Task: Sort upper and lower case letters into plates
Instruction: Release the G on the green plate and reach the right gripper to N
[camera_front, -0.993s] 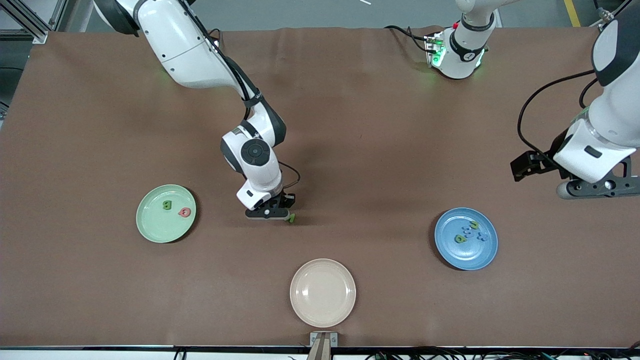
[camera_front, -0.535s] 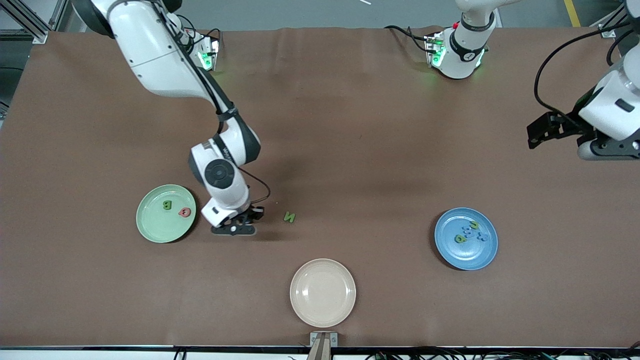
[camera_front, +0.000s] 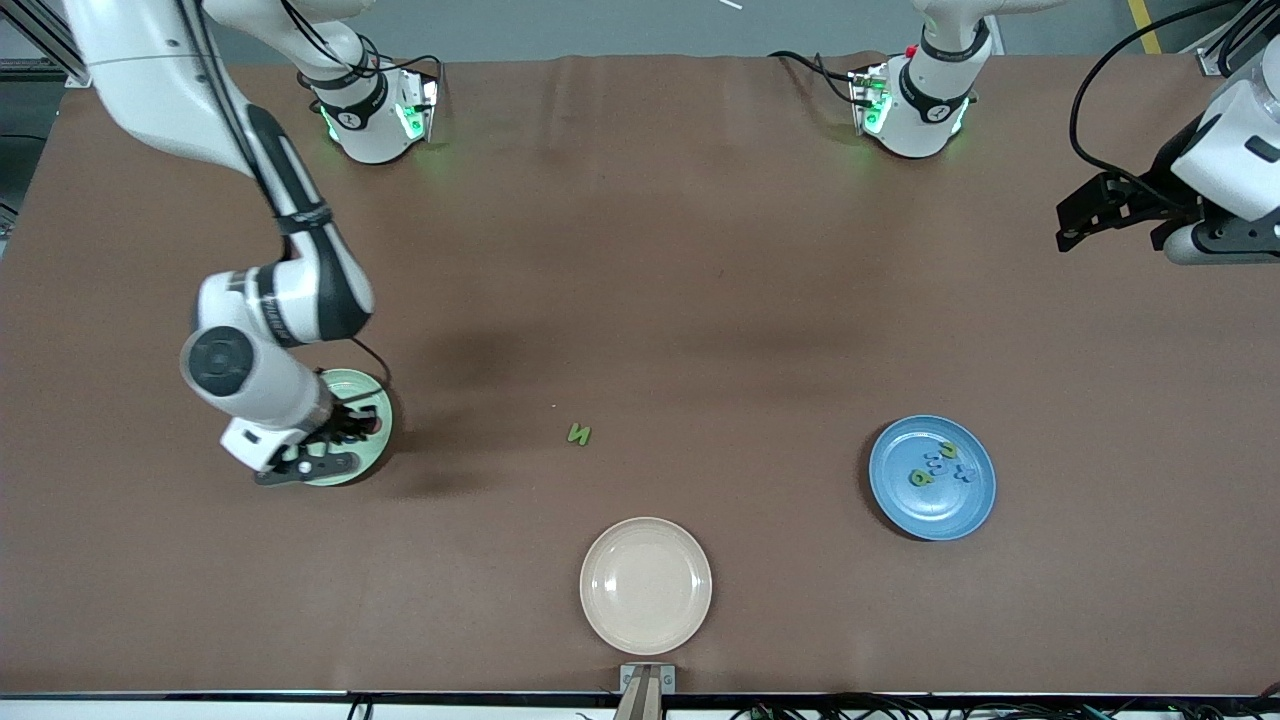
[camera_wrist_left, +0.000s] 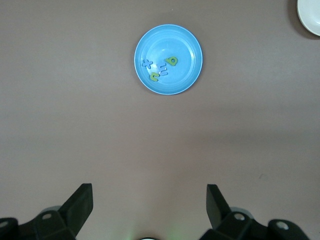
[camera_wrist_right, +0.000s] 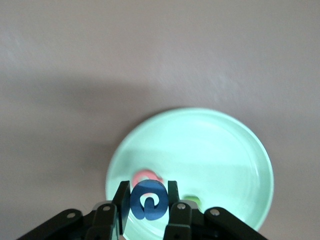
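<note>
Delivery step: we see right end effector (camera_wrist_right: 145, 201) clamped on a dark blue letter (camera_wrist_right: 148, 200), seemingly G, over the mint plate (camera_wrist_right: 220, 150); release next. Left end effector (camera_wrist_left: 149, 207) waits, agape, empty; green letter (camera_front: 579, 434) remains at the cream plate's (camera_front: 645, 585) eleven o'clock.

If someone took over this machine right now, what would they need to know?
Right tool: shut on a dark blue letter, over the mint green plate.
Left tool: open, empty, waiting up over the left arm's end of the table.
Done: a red letter and a green one lie in the mint plate; several letters in the blue plate.
Left: release the blue letter, then sort the green letter lying on the table. The beige plate holds nothing.
</note>
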